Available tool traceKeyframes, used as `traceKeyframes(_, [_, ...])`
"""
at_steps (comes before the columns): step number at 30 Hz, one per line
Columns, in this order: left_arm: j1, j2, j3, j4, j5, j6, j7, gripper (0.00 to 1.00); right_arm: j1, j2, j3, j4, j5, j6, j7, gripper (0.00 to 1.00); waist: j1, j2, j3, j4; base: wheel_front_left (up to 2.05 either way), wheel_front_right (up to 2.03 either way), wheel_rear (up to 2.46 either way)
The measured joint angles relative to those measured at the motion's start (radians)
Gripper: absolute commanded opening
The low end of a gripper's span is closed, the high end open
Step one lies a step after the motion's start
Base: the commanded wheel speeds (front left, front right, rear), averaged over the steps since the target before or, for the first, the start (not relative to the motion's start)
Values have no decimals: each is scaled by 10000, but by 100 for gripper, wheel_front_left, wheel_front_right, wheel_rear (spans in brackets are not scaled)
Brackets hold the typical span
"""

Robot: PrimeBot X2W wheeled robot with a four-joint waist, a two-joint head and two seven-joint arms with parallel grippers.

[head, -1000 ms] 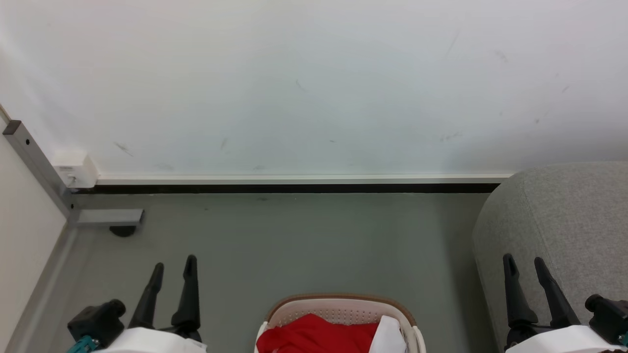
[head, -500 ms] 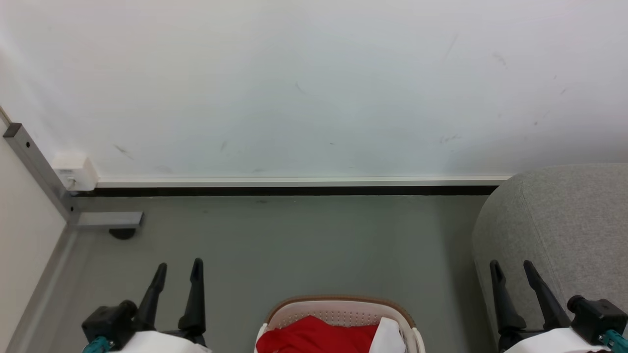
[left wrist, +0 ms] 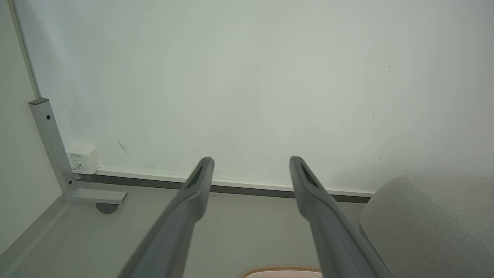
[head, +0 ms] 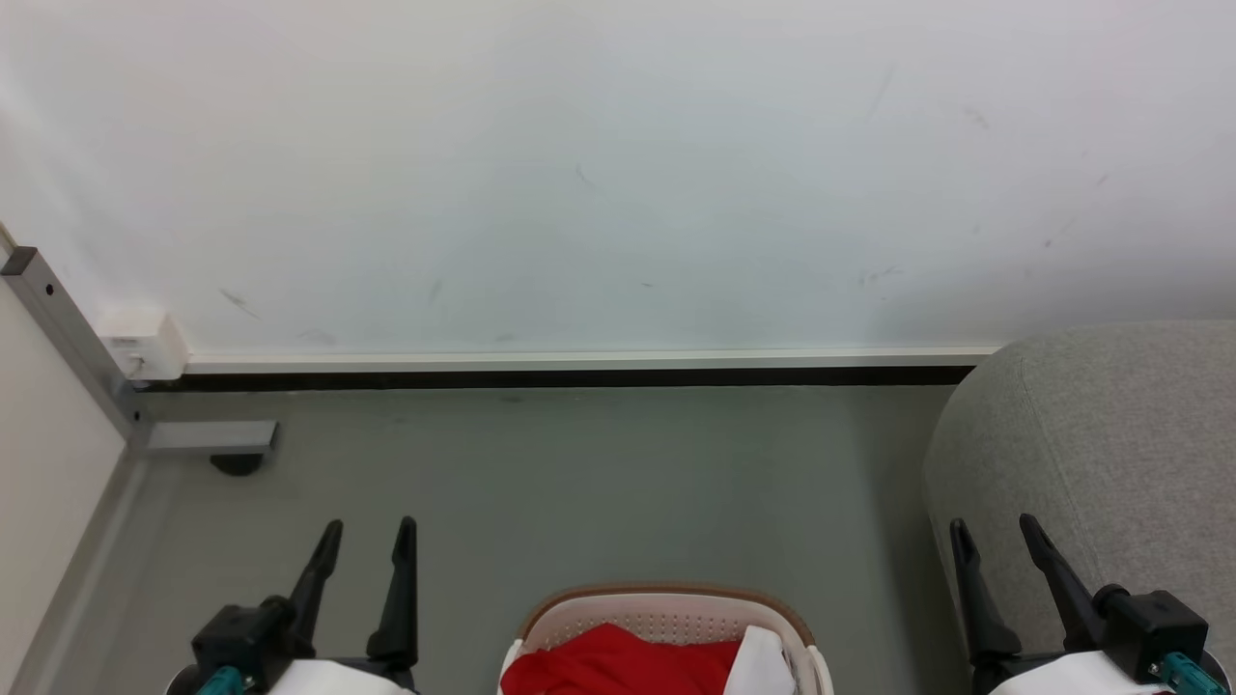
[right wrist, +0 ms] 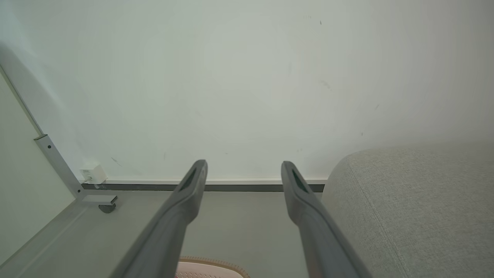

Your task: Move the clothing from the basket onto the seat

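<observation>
The white basket (head: pixel 666 603) with its tan rim sits on the floor at the bottom middle of the head view, and red clothing (head: pixel 618 661) lies bunched inside it beside a white fold. Slivers of the basket rim (left wrist: pixel 281 268) (right wrist: pixel 212 262) show in both wrist views. The grey seat (head: pixel 1110 454) (left wrist: pixel 428 220) (right wrist: pixel 417 200) rises at the right. My left gripper (head: pixel 369 530) hangs open left of the basket, nothing between its fingers. My right gripper (head: pixel 995 526) stands open in front of the seat's left edge, likewise empty. Both appear again as the left gripper (left wrist: pixel 251 159) and right gripper (right wrist: pixel 244 163).
A white wall with a pale skirting board (head: pixel 579 359) closes the back. A grey metal post and foot bracket (head: pixel 193 436) with a small white box (head: pixel 145 343) stand at the left corner. Grey floor (head: pixel 579 483) stretches between wall and basket.
Both grippers have drawn inward toward the basket and dropped lower in the head view, still open. The head view itself has shifted slightly.
</observation>
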Motion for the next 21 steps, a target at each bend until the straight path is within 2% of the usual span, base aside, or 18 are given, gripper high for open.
traceKeyframes(21, [-32,-15,-50,255,1258,-115,-395,100,-38,130,247,268,-1262,0,-345,100,0,0,-108,-38,0,0,0])
